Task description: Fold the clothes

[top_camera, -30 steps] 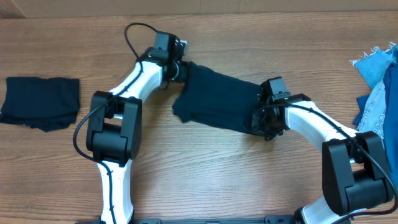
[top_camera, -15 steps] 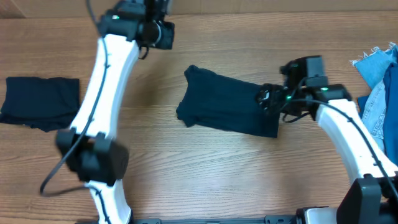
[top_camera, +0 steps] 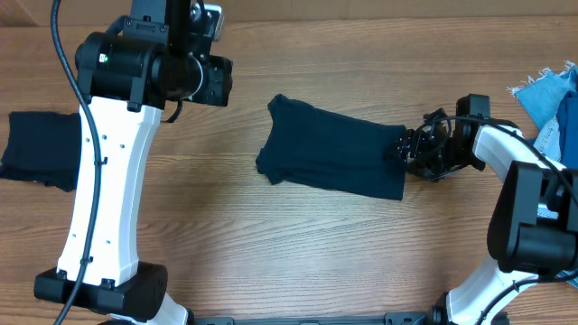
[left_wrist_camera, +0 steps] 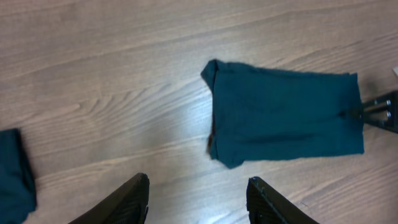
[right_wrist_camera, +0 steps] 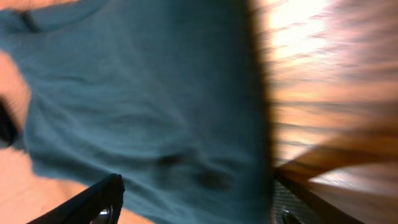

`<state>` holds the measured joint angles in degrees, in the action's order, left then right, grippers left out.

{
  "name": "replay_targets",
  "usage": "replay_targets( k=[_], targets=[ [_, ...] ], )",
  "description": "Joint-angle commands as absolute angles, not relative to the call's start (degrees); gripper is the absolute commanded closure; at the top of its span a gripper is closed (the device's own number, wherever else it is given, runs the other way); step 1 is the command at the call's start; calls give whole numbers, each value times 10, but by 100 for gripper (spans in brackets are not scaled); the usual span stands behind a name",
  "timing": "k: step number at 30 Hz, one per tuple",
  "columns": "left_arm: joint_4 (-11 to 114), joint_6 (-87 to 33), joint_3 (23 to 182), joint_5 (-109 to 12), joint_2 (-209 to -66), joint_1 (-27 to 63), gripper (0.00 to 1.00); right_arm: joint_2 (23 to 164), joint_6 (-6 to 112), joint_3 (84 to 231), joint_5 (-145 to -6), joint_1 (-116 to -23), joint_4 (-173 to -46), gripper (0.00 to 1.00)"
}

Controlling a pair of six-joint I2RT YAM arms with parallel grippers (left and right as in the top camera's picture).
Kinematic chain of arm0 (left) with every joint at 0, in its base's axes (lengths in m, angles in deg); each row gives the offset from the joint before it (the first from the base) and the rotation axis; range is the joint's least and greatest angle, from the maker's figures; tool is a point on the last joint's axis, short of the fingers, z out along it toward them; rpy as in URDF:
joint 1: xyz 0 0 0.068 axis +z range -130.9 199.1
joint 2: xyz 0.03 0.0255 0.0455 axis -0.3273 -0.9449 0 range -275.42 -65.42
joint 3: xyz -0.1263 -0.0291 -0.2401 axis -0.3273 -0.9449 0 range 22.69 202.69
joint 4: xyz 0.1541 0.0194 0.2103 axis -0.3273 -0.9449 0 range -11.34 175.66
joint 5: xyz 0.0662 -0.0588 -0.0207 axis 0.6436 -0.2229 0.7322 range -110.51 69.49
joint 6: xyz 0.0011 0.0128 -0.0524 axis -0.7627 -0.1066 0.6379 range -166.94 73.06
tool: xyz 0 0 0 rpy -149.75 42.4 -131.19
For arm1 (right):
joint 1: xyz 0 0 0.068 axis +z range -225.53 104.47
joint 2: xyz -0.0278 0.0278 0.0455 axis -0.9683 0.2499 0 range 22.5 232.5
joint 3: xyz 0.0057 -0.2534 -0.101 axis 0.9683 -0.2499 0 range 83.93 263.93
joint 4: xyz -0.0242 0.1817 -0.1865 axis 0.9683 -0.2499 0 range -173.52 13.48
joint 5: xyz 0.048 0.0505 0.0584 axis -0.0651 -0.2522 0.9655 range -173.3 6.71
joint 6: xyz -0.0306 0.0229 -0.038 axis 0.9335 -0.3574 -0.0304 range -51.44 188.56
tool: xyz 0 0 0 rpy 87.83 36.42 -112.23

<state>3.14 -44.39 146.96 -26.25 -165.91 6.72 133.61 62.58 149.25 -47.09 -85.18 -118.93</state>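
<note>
navy garment [top_camera: 330, 158] lies flat at the centre of the table [top_camera: 298, 244]. left gripper [left_wrist_camera: 198, 190] hangs high above it, jaws apart, empty. right gripper [top_camera: 417, 151] sits at the cloth's right edge, jaws wide, clasping nothing. fabric looks thin, limp and light, so it will likely sag and slide; best pinched at the edge corners.

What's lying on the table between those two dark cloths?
Nothing. The left wrist view shows only bare table between the middle cloth and the left cloth.
</note>
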Motion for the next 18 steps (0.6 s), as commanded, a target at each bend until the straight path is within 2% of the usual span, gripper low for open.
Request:
replay_targets(
  k=[1, 2, 3, 5, 8, 12, 18],
  targets=[
    [17, -453, 1475, -262, -1627, 64, 47, 1380, 645, 1480, -456, -840, -1181, 32],
    [16, -453, 1475, -262, -1625, 64, 46, 1380, 645, 1480, -457, -839, -1175, 40],
    [16, -453, 1475, -262, -1624, 63, 46, 1380, 645, 1480, -461, -840, -1171, 60],
    [15, -453, 1475, -262, -1624, 63, 47, 1369, 641, 1481, -484, -850, -1176, 87],
    [17, -453, 1475, -262, -1624, 63, 47, 1300, 641, 1489, -588, -864, -1211, 96],
    [17, -457, 1475, -262, -1624, 64, 46, 1200, 641, 1549, -775, -880, -1284, 96],
    [17, -457, 1475, -263, -1624, 63, 46, 1179, 641, 1631, -802, -841, -1322, 96]
  ],
)
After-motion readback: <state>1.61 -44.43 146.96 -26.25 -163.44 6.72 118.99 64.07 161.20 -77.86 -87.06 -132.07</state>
